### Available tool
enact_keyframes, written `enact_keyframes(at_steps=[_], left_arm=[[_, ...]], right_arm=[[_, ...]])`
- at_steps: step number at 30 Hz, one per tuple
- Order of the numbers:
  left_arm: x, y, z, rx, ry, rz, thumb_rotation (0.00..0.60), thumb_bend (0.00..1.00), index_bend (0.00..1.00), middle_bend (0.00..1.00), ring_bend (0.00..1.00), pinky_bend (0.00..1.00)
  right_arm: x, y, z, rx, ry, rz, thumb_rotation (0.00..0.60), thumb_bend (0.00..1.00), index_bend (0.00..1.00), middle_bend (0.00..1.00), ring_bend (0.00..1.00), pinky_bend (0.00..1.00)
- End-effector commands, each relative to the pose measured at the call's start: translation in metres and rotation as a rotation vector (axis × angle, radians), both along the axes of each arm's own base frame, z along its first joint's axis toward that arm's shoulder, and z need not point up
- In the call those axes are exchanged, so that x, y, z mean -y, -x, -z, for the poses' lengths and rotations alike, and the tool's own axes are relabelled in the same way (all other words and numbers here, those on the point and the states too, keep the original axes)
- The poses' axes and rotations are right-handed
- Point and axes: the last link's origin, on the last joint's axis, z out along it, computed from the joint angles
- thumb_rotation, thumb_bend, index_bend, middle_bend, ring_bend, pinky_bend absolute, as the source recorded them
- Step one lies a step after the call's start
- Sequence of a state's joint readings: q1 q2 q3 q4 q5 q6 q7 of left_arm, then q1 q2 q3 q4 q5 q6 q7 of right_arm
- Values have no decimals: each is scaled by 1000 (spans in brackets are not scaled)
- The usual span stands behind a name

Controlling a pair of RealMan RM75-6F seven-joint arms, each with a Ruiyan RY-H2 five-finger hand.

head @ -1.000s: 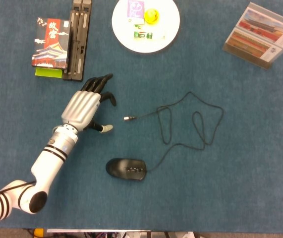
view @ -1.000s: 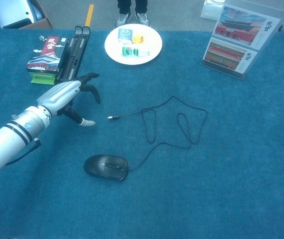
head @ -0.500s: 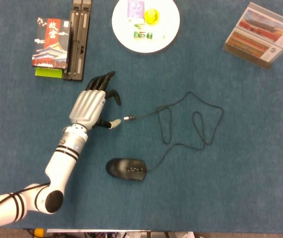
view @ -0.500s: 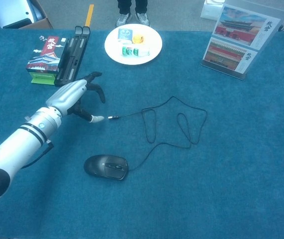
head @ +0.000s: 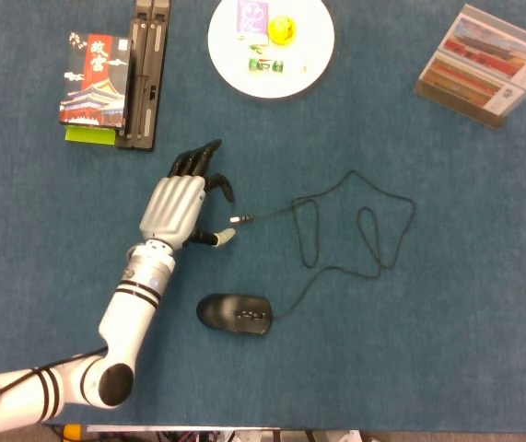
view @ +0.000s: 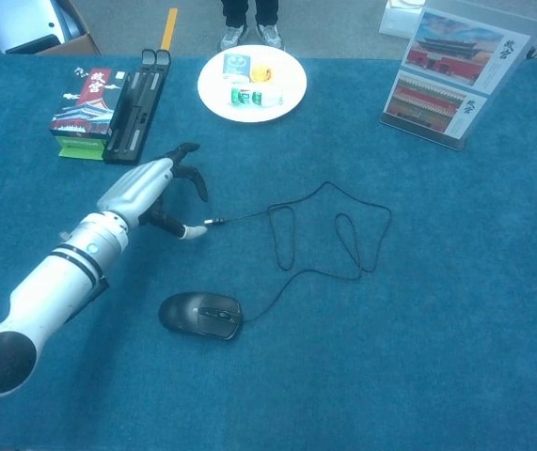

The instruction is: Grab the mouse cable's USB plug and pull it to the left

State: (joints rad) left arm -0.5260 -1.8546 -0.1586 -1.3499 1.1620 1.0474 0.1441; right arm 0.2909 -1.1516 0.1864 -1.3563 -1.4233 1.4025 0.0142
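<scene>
A black mouse (head: 235, 314) (view: 201, 315) lies on the blue table cloth. Its thin black cable (head: 359, 230) (view: 339, 240) loops to the right and back left, ending in a small USB plug (head: 240, 220) (view: 211, 223). My left hand (head: 181, 203) (view: 150, 193) hovers just left of the plug, fingers spread forward and thumb tip close under the plug. Nothing is held between thumb and fingers. My right hand is out of both views.
A white plate (head: 313, 55) (view: 213, 94) with small items sits at the back centre. A black stand (head: 145, 74) and a printed box (head: 95, 78) lie back left. A picture display (head: 488, 66) (view: 451, 75) stands back right.
My left hand has moved right across the cloth, from well left of the plug to right beside it, thumb tip now near the plug. The cable and mouse have not moved.
</scene>
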Motion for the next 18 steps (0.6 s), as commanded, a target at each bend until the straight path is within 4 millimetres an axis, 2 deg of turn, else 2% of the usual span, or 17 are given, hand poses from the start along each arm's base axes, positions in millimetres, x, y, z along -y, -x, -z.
enact_keyframes(at_steps=[1,18], left_arm=[[2,-2,2,5,2,0,600,168,492,0,0,0],[-4,-9,14,39,7,-29,600,194,505,0,0,0]], right_arm=[[-1,0,-1,3,4,-1,600,0,279,159,26,109],[-8,-2,-15,59,48,-39,600,0,285,162,26,109]])
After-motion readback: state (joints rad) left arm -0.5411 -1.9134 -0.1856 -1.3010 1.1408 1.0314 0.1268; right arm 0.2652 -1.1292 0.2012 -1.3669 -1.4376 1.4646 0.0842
